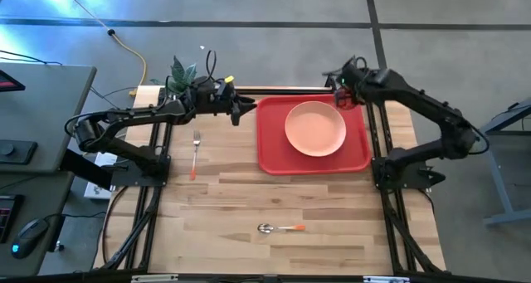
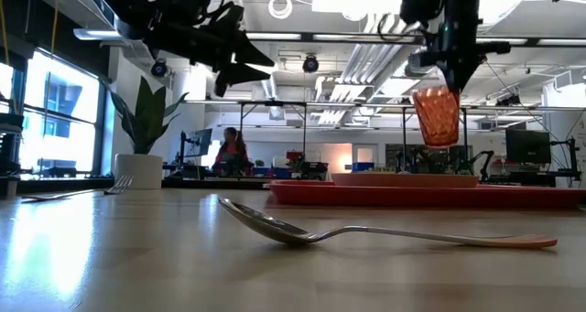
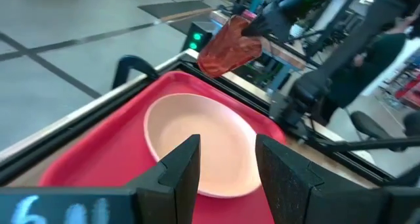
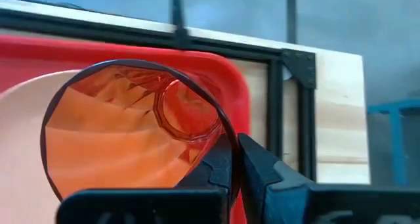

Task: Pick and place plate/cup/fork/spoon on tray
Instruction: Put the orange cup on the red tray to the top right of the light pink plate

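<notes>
The peach-pink plate (image 1: 315,127) lies on the red tray (image 1: 274,150) at the table's far right. My right gripper (image 1: 343,90) is shut on the red-orange cup (image 2: 436,115), held above the tray's far right corner. My left gripper (image 3: 226,161) is open and empty, above the table just left of the tray's far left corner (image 1: 241,109). The fork (image 1: 195,150) lies flat on the table at the left. The spoon (image 1: 278,228) lies flat near the front edge, bowl to the left. My right gripper pinches the cup's rim (image 4: 226,142), one finger inside the cup and one outside. The fingers come from above, pointing down. The cup (image 2: 436,120) hangs upright below the fingers, lifted clear of the tray.
A white pot with a green plant (image 1: 182,74) stands at the table's far left corner, close behind my left arm. Bare wood lies between the fork, the spoon and the tray's near edge. A person shows far off in the room in the low view (image 2: 231,152).
</notes>
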